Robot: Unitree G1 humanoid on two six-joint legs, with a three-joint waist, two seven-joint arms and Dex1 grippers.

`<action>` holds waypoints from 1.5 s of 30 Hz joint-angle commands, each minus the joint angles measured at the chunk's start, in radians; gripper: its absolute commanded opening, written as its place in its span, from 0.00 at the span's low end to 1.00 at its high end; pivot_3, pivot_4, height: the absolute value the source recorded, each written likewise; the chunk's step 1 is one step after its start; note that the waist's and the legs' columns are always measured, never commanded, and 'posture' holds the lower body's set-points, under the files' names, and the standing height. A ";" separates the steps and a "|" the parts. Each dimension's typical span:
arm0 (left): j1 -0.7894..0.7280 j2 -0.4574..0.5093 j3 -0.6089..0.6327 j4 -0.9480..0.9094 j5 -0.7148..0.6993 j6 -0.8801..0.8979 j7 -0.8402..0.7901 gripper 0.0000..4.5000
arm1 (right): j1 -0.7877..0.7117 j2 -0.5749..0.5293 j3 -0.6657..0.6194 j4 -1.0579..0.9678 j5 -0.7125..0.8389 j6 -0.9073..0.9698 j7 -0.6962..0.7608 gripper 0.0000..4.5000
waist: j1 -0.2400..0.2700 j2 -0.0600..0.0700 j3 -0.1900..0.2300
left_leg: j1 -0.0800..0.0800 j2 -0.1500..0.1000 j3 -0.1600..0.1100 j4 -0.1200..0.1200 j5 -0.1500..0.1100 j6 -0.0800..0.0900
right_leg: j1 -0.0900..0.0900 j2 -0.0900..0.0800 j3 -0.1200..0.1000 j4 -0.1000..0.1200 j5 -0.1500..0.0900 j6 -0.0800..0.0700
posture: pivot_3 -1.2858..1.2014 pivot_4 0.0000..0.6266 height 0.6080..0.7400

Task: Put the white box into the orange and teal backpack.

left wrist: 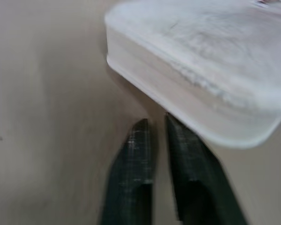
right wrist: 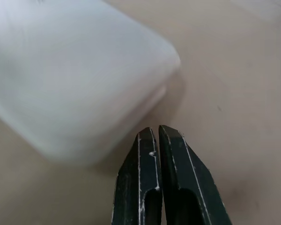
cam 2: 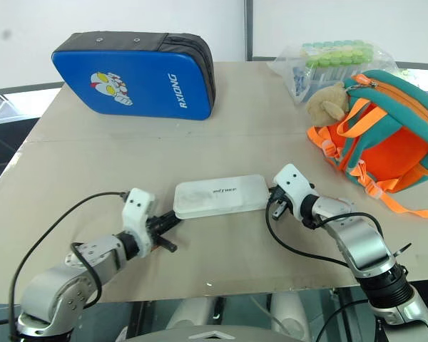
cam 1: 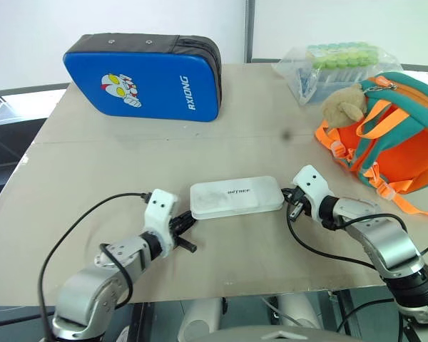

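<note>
The white box lies flat on the table between my two grippers. My left gripper is at the box's left end, low over the table. In the left wrist view its fingers stand a little open just under the box's near corner, with nothing between them. At the box's right end my right gripper is shut and empty, its tips next to the box's rounded corner. The orange and teal backpack lies at the right, a tan plush toy at its far left.
A large blue padded case lies at the back left. A clear bag of green-capped tubes sits at the back right behind the backpack. Orange straps trail towards the table's right edge. Bare tabletop lies between box and backpack.
</note>
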 commanded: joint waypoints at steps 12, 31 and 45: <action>-0.026 0.225 0.439 0.314 -0.568 0.495 -0.239 1.00 | -0.017 0.000 -0.032 0.072 -0.056 -0.118 0.016 0.00 | -0.008 0.001 -0.001 | 0.002 0.007 0.003 -0.001 0.000 0.000 | 0.000 0.004 0.001 0.000 0.000 0.000 | 0.52 0.24 1.00; -0.365 -0.058 0.216 0.520 -0.617 0.628 0.006 0.88 | -0.095 0.082 0.102 0.159 -0.099 -0.255 0.153 0.00 | 0.000 -0.001 -0.004 | 0.003 0.004 0.003 -0.001 0.000 -0.002 | 0.000 0.003 0.003 0.000 0.004 -0.001 | 0.52 0.24 1.00; -0.386 -0.131 0.308 0.454 -0.859 0.537 0.115 0.23 | 0.044 0.068 -0.285 -0.118 0.100 -0.104 0.091 0.11 | 0.009 -0.001 -0.003 | 0.000 0.003 -0.003 -0.001 0.001 -0.002 | 0.000 0.002 0.002 0.000 0.005 -0.001 | 0.52 0.24 1.00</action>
